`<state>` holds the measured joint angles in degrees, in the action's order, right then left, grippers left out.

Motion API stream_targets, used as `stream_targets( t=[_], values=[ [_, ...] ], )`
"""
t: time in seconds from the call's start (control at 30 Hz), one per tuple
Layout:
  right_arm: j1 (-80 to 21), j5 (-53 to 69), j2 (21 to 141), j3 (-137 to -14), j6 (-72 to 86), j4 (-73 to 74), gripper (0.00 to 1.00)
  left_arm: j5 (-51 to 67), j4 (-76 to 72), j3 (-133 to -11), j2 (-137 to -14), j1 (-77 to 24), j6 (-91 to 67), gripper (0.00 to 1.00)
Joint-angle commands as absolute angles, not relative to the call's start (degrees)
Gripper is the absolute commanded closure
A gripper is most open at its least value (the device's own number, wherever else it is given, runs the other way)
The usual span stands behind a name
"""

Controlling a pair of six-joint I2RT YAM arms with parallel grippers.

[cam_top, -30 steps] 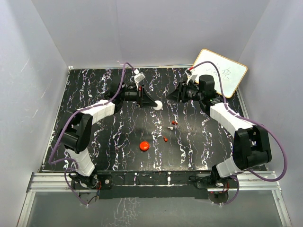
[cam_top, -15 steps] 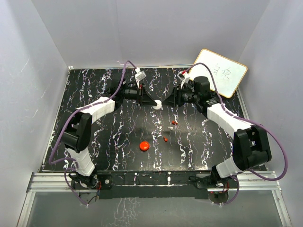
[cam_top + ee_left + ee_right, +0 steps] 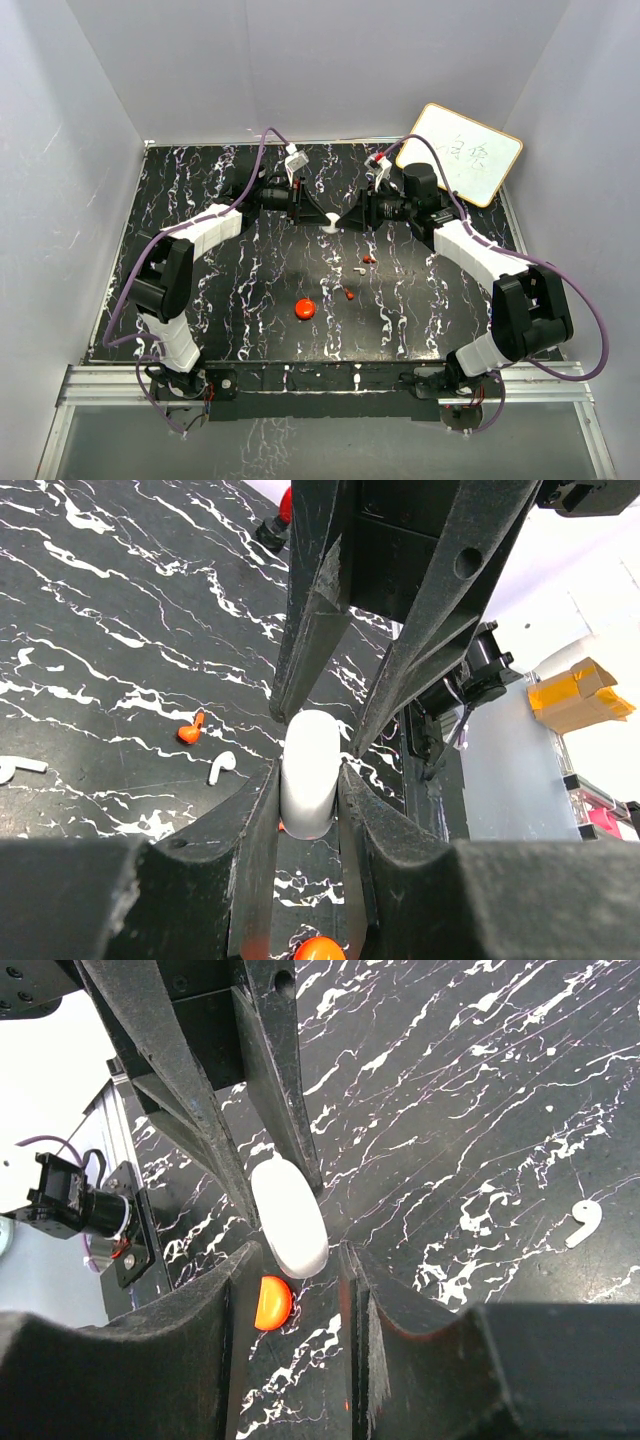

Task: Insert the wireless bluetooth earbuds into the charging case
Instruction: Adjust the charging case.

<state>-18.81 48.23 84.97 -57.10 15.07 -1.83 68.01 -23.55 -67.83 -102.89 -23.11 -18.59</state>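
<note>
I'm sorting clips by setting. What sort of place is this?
Probably a lab robot booth: white walls enclose a black marbled table, two arms bolted at its edge, a whiteboard at one corner.

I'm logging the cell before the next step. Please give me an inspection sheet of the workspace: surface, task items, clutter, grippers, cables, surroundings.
Surface: black marbled tabletop; no spills seen.
Job's things: white charging case held in the left gripper; a red earbud, a second red earbud and a white earbud lie loose on the tabletop.
Clutter: red round puck near the earbuds.
Grippers: left gripper shut on the case; right gripper has its jaws apart, straddling the case's free end.
Cables: purple cables run along both arms, away from the case.
Surroundings: white walls; whiteboard leaning at the right rear.
</note>
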Motion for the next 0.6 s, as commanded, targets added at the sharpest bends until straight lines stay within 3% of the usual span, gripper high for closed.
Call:
stream_targets(
  t=[0.0, 0.4, 0.57],
  values=[
    [-19.6, 50.4, 84.3, -58.2, 14.6, -6.0, 0.66, 71.2, -24.6, -69.4, -102.3, -23.0, -18.6, 1.0],
    [-20.8, 51.4, 85.7, -59.1, 14.7, -6.6, 0.74, 73.1, -29.1, -68.9, -102.8, -23.0, -21.8, 1.0],
    [-20.9, 51.6, 86.0, -59.3, 14.8, -6.9, 0.87, 72.4, -28.8, -68.8, -103.2, -23.0, -22.1, 1.0]
  ],
)
